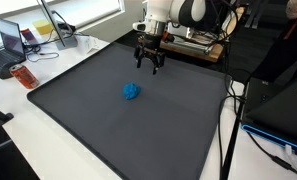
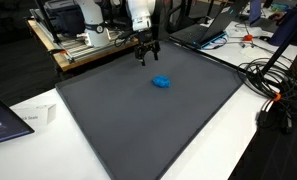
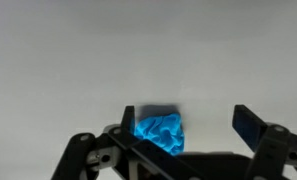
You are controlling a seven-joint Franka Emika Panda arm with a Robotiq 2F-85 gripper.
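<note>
A crumpled bright blue cloth (image 1: 132,92) lies on the dark grey mat (image 1: 98,130), also seen as the blue cloth (image 2: 162,81) near the mat's (image 2: 138,130) middle. My gripper (image 1: 149,64) hangs above the mat's far edge, a short way from the cloth, jaws open and pointing down. From the other side the gripper (image 2: 145,55) hovers likewise, holding nothing. In the wrist view the gripper (image 3: 186,128) is spread wide, and the blue cloth (image 3: 160,133) shows below, close to one finger (image 3: 128,122).
Laptops (image 1: 8,42) and an orange object (image 1: 24,76) sit on the white desk beside the mat. Cables (image 2: 273,85) trail off the mat's side. A wooden shelf (image 2: 78,45) stands behind the arm. A white card (image 2: 36,117) lies near the mat corner.
</note>
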